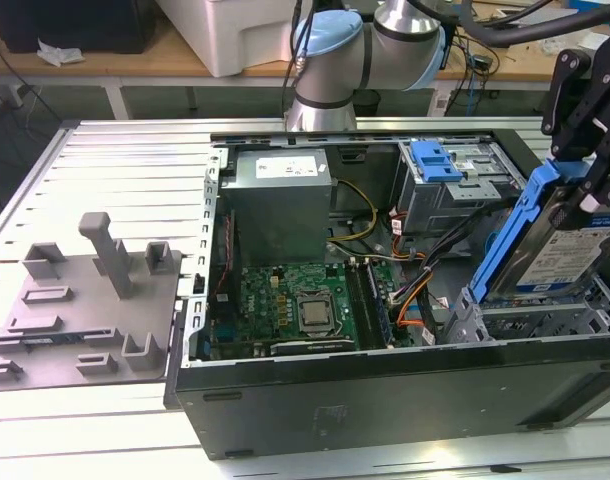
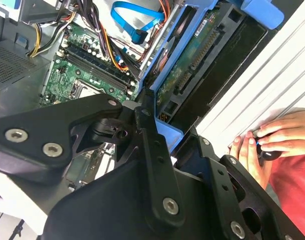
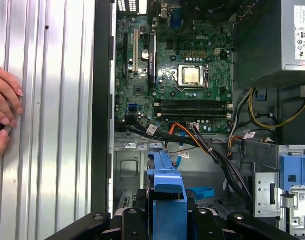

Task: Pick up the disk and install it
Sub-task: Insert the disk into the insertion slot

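Claw [image 1: 583, 185] around tilted disk [image 1: 575, 250], above case [image 1: 385, 395]

The open case [image 1: 385, 400] lies on the table [image 1: 115, 160], with the fixture plate [image 1: 85, 310] beside it on the exterior view's left. Inside, I see the power supply [image 1: 282, 200] behind the motherboard [image 1: 295, 305] and the drive cage [image 1: 455, 190] to their right in that view. The disk [image 1: 560, 250] hangs tilted above the case's end on that same side, clamped in my gripper [image 1: 593, 185]. A person's hand [image 2: 272, 140] is on the table beside the case.
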`<state>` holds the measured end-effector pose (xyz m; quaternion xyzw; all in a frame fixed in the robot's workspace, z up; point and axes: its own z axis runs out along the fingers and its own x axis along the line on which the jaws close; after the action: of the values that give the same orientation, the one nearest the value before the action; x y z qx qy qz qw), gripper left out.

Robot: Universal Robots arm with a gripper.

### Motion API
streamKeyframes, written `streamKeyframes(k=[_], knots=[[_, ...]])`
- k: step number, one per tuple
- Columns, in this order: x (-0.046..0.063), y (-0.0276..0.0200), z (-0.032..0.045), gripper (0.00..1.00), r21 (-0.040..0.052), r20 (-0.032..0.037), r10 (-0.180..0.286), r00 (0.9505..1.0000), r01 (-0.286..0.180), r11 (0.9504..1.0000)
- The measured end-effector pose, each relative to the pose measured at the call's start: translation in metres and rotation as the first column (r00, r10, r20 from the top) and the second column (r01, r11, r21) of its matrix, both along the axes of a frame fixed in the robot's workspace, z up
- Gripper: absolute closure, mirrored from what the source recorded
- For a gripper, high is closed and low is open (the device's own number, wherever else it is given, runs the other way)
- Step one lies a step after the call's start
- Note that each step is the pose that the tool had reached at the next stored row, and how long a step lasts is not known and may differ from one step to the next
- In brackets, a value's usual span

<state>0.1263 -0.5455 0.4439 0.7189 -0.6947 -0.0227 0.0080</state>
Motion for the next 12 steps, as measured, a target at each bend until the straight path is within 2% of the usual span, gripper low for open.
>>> streamKeyframes(k=[12], knots=[[0.0001, 0.0, -0.0026, 0.63, -0.0001, 0.0, -0.001, 1.0, 0.001, 1.0]])
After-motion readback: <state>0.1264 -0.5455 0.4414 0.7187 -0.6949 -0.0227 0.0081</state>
